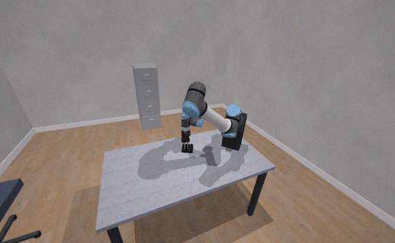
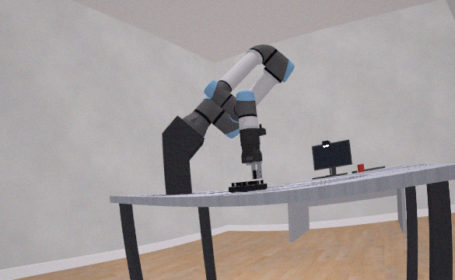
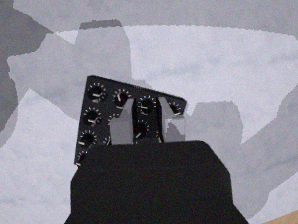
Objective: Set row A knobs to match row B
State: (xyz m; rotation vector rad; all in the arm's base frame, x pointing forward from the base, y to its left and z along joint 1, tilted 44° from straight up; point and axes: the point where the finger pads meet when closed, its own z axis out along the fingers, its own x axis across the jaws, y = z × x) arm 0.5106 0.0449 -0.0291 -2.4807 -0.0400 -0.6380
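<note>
The black knob box (image 1: 187, 150) (image 2: 247, 188) (image 3: 103, 129) stands flat on the table. In the wrist view it is slightly turned, its far row uppermost. The far row's first knob (image 3: 96, 93) has its line toward the right; the third knob (image 3: 146, 105) has its line toward the left. The socket and printed names are not legible, so I cannot confirm the row. My gripper (image 1: 186, 143) (image 2: 257, 178) (image 3: 146, 109) points down, partly open, with its fingertips close over the box, one on each side of that third knob in the wrist view. The fingers and gripper body hide several knobs.
The grey table (image 1: 143, 192) (image 2: 367, 182) bears the box and the arm's dark pedestal (image 1: 232, 140) (image 2: 177, 171). The pedestal stands to the box's right in the top view. Arm shadows fall around the box. A filing cabinet (image 1: 147, 98) stands beyond the table.
</note>
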